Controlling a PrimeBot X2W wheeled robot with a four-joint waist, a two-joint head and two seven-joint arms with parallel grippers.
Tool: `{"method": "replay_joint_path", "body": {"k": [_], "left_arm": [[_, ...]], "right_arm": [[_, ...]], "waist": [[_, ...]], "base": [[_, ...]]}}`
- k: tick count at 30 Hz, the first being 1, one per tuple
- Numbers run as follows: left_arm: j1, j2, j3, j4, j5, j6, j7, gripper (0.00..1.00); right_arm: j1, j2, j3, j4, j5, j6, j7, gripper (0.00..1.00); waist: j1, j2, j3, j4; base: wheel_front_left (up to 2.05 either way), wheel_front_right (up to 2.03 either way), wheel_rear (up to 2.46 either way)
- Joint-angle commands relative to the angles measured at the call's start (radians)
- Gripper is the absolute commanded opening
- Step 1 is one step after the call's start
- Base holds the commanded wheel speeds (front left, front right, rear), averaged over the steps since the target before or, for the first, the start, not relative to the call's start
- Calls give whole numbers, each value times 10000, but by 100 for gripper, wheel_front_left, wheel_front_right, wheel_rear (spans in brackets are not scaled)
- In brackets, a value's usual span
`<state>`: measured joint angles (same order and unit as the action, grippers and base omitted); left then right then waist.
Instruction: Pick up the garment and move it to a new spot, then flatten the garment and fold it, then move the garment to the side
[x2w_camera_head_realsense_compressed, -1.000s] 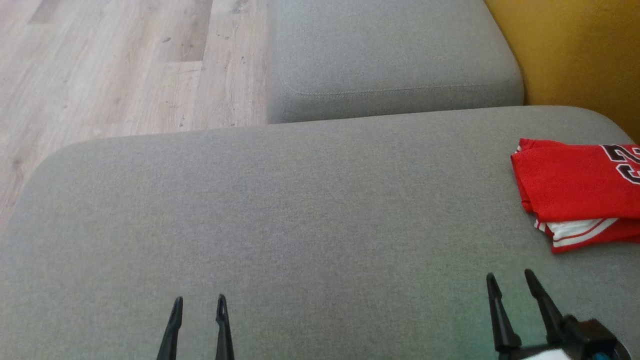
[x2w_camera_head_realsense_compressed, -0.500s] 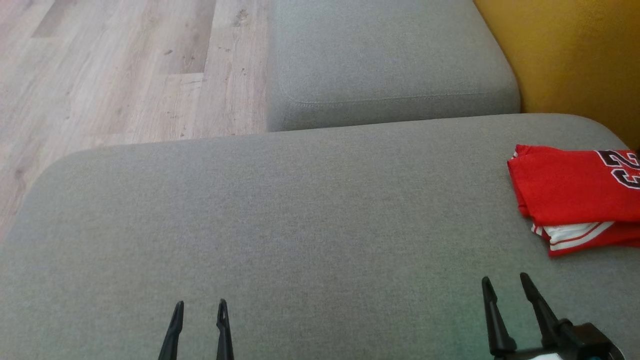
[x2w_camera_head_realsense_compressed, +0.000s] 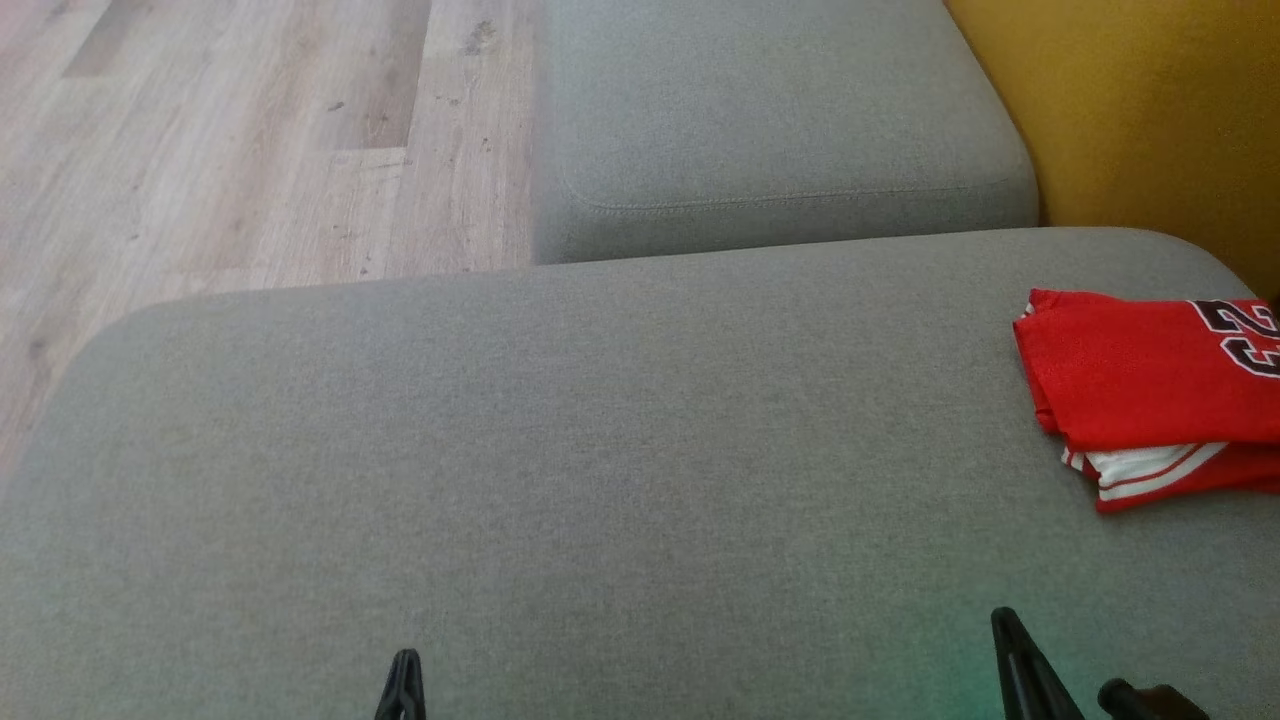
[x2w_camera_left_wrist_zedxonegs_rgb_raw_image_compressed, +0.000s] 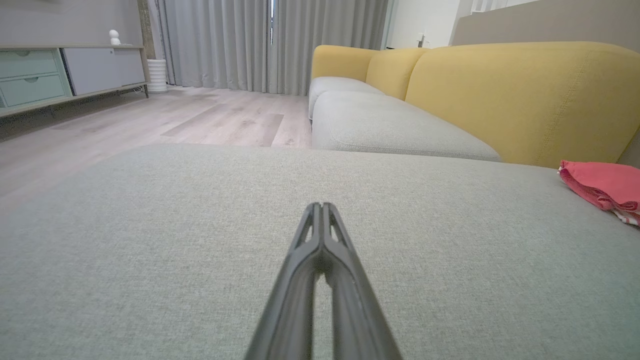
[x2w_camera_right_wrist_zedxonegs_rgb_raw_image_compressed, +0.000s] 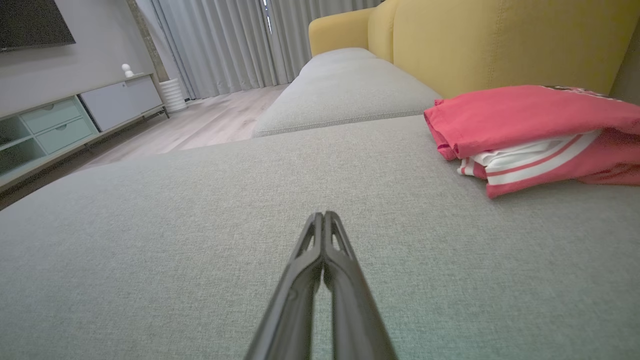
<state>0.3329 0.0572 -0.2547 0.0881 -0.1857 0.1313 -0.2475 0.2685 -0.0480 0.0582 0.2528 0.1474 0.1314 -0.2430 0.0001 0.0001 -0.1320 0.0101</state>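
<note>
A folded red jersey (x2w_camera_head_realsense_compressed: 1150, 385) with white trim and black numerals lies at the right edge of the grey sofa cushion (x2w_camera_head_realsense_compressed: 600, 450). From the right wrist the jersey (x2w_camera_right_wrist_zedxonegs_rgb_raw_image_compressed: 530, 130) sits ahead to the right, and from the left wrist the jersey (x2w_camera_left_wrist_zedxonegs_rgb_raw_image_compressed: 602, 185) is far off to the right. My left gripper (x2w_camera_head_realsense_compressed: 402, 690) shows low at the bottom edge, its fingers pressed together, tips (x2w_camera_left_wrist_zedxonegs_rgb_raw_image_compressed: 320, 207) over bare cushion. My right gripper (x2w_camera_head_realsense_compressed: 1010, 650) is low at the bottom right, shut with nothing in it, tips (x2w_camera_right_wrist_zedxonegs_rgb_raw_image_compressed: 324, 217) short of the jersey.
A second grey seat cushion (x2w_camera_head_realsense_compressed: 780, 120) lies beyond, with the yellow sofa back (x2w_camera_head_realsense_compressed: 1130, 110) on the right. Wooden floor (x2w_camera_head_realsense_compressed: 230, 140) is at the upper left. A sideboard (x2w_camera_left_wrist_zedxonegs_rgb_raw_image_compressed: 60, 75) and curtains (x2w_camera_left_wrist_zedxonegs_rgb_raw_image_compressed: 270, 40) stand across the room.
Both grippers have closed from open to shut and drawn back toward the bottom edge. The jersey lies where it was.
</note>
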Motion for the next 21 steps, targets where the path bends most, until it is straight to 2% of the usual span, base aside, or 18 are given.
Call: {"method": "replay_joint_path", "body": {"k": [1,21], "left_arm": [[-277,36,102,-289,-322,-69,42,0],[-1008,156,513,117,-2822,-529,499,0]], "right_arm": [[-360,-47,-30,-327,358,0,71,0],[-938,-148,-174,-275,2875,-2,547,0]], "waist": [[0,-1,20,-1],[0,-1,242,-17]], "base": [[0,0,0],[0,0,0]]}}
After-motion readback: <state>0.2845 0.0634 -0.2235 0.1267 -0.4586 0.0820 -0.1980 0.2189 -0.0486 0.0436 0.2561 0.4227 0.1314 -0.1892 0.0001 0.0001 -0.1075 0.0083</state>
